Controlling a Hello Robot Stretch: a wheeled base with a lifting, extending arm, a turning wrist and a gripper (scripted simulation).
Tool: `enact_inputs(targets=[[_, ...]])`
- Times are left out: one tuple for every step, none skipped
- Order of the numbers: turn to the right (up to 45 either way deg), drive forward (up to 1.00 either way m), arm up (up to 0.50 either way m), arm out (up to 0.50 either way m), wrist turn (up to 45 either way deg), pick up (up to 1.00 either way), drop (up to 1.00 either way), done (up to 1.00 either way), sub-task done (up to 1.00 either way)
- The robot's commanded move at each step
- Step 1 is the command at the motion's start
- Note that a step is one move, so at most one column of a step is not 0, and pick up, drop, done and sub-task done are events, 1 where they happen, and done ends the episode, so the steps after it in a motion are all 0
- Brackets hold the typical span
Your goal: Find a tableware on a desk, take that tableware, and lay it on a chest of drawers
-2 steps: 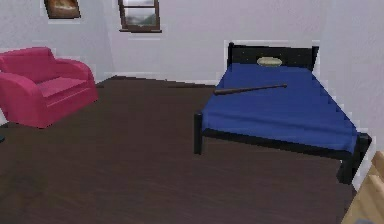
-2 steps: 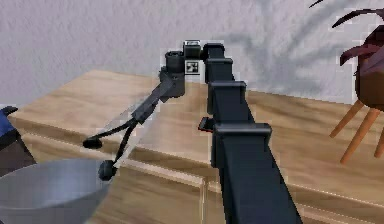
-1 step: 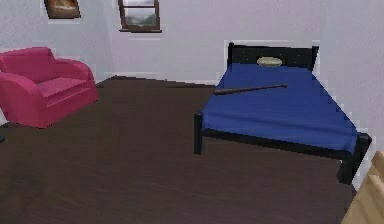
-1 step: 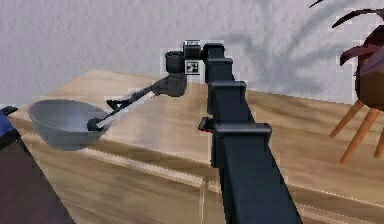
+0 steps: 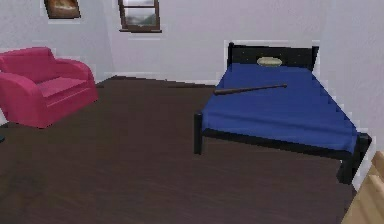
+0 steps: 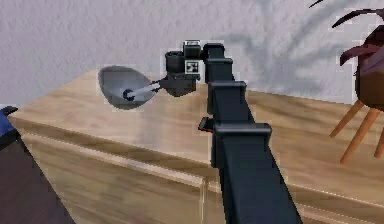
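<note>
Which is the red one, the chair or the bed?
The armchair at the forward view's left is red; the bed has a blue cover and a dark frame.

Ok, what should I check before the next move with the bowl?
1. Bowl at the jaws' end: ok.
2. Jaws really hold the bowl: cannot tell.
3. Arm reaches out over the chest: ok.
4. Bowl clear of the chest top or resting on it: cannot tell.
5. Bowl level: not ok, it looks tilted.
6. Plant apart from the arm: ok.
</note>
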Motion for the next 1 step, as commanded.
enact_inputs(targets=[[0.0,0.00,0.00,0.00,45.0,0.00,0.00,0.00,0.00]])
